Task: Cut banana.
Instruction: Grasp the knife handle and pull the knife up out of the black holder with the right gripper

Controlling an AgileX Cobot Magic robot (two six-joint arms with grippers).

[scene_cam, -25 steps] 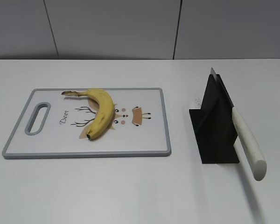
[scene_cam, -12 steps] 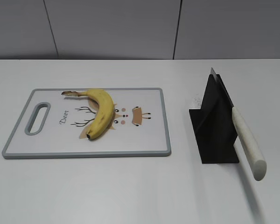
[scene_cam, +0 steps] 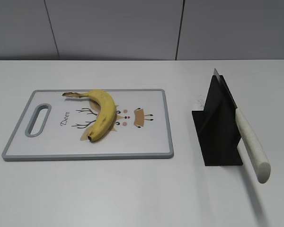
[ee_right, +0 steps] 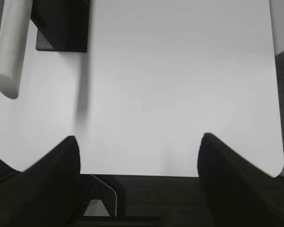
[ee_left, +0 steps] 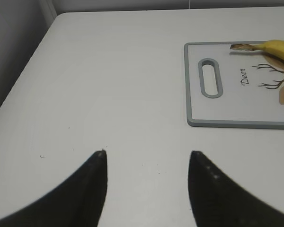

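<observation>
A: Opening position here. The curved, unpeeled yellow banana (scene_cam: 102,115) lies on the white, grey-rimmed plastic cutting board (scene_cam: 146,142) at left-centre of the exterior frame, brown stem toward the upper left, dark blunt tip toward the lower edge of the board.

B: And the long axis?

A: It runs from upper left down toward the lower middle, bowing out to the right. The knife with the pale cream handle (scene_cam: 251,144) sits in the black angled holder (scene_cam: 217,130) on the right of the frame, well apart from the board, handle sloping down toward the lower right.

B: So who's closer to what?

A: In the left wrist view the left gripper (ee_left: 146,156) is spread wide over bare white table (ee_left: 109,85), nothing between its dark fingers (ee_left: 92,189). The board sits at the upper right of that picture, so the fruit lies ahead and to the right of it. The right gripper (ee_right: 139,142) is also parted and empty, with the knife handle at the upper left of its frame. I'd judge the right arm nearer the knife, the left nearer the banana.

B: Anything we can't see?

A: Plenty. Neither arm shows in the exterior view. The left wrist picture cuts the banana off at its right edge, the right wrist shows only the handle's butt end, and most of the blade is hidden behind the holder.
</observation>
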